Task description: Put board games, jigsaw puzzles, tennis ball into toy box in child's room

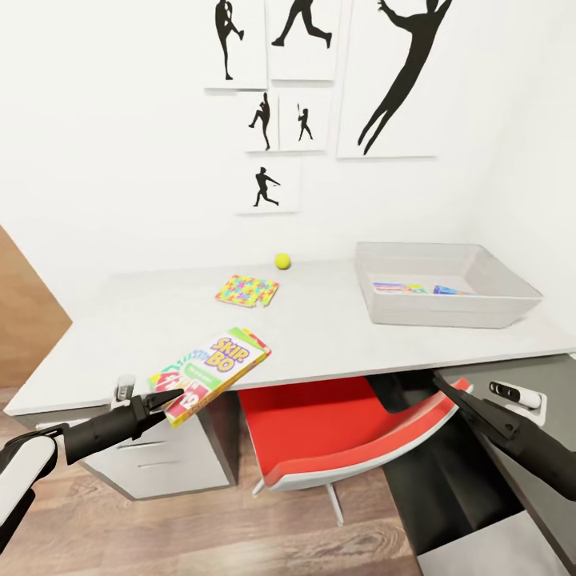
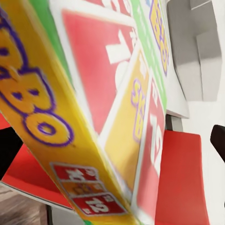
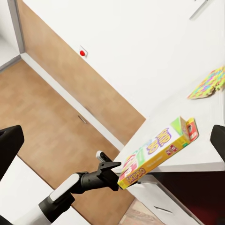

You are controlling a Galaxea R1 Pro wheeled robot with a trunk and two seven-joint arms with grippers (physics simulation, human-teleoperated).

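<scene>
The robot's left end effector (image 1: pixel 164 398) has its open fingers around the lower corner of a Skip-Bo board game (image 1: pixel 212 370), the flat box jutting over the front edge of the pale bench (image 1: pixel 144 328) in the child's room; from the right wrist camera the same game (image 3: pixel 157 152) shows edge-on, slanting upward from the open fingers (image 3: pixel 108 166). The right end effector (image 1: pixel 452 392) hangs low beside the bench's right end, above a red and white chair (image 1: pixel 336 436), its dark fingers spread apart and empty. Farther back on the bench lies one jigsaw puzzle (image 1: pixel 247 290), flat and well apart from the board game, with the tennis ball (image 1: pixel 282 261) just behind it near the wall. The grey toy box (image 1: pixel 444 308) sits at the right end of the bench, with colourful flat items (image 1: pixel 412 288) already inside. Black silhouette prints of athletes (image 1: pixel 336 80) hang on the white wall above.
</scene>
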